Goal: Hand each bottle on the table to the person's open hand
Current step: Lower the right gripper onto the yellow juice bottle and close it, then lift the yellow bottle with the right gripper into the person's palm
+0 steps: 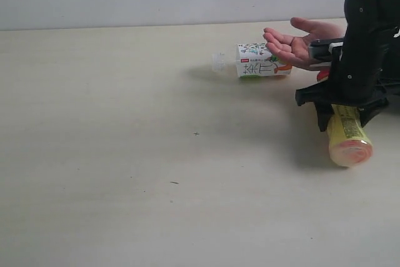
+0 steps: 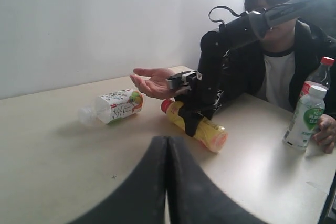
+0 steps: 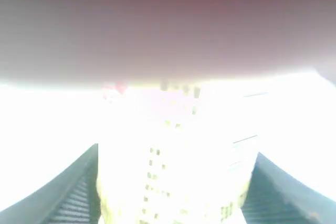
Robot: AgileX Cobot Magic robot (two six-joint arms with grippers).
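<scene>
The lying yellow plastic tea bottle (image 1: pixel 350 145) looks full, smooth and prone to roll, best squeezed mid-body, where the jaws of the right gripper (image 1: pixel 345 115) flank it, most likely gripping it.

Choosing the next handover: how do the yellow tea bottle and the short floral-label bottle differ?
The yellow tea bottle is longer and yellow; the short floral-label bottle is stubby and clear. The tea bottle sits between the right gripper's fingers; the short bottle lies free near the open hand. Both lie on their sides on the table.
</scene>
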